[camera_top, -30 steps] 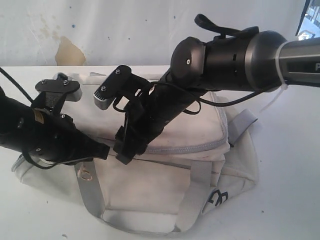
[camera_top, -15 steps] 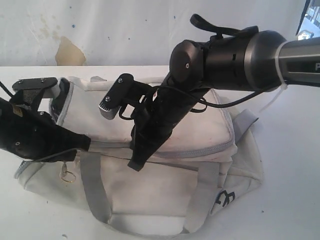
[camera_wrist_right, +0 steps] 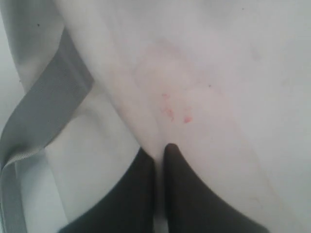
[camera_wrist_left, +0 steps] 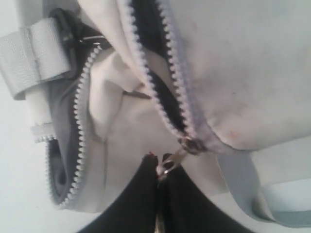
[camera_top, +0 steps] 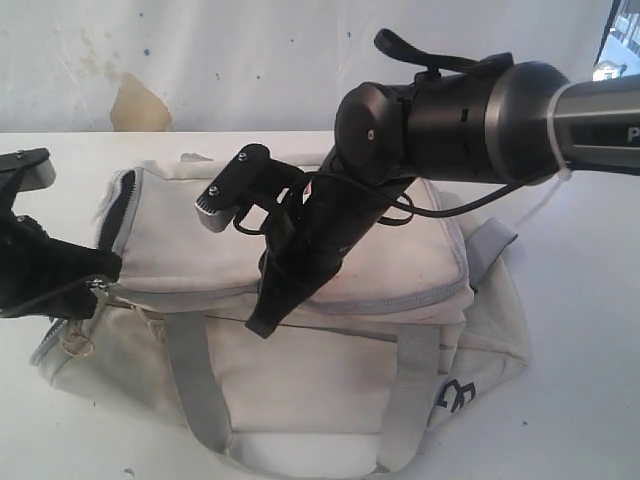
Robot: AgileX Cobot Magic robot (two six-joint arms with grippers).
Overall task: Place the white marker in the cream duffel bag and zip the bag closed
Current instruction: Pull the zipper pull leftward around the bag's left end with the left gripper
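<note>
In the middle of the plain white tabletop (camera_top: 580, 350), before a tan-blotched white wall (camera_top: 300, 50), the large soft cream fabric duffel bag (camera_top: 330, 370) with grey webbing straps (camera_top: 195, 380) looks part-zipped.
The right gripper (camera_top: 262, 322), fingers pressed together, bears on the top flap (camera_top: 390, 255); whether it nips cloth I cannot tell. Toward the table's left edge the left gripper (camera_wrist_left: 159, 167) pinches the grey metal zipper pull (camera_wrist_left: 170, 162), with open teeth (camera_wrist_left: 146, 73) running on from it. The slim white marker is unseen, probably inside. The next move calls for a steady draw along the open end.
</note>
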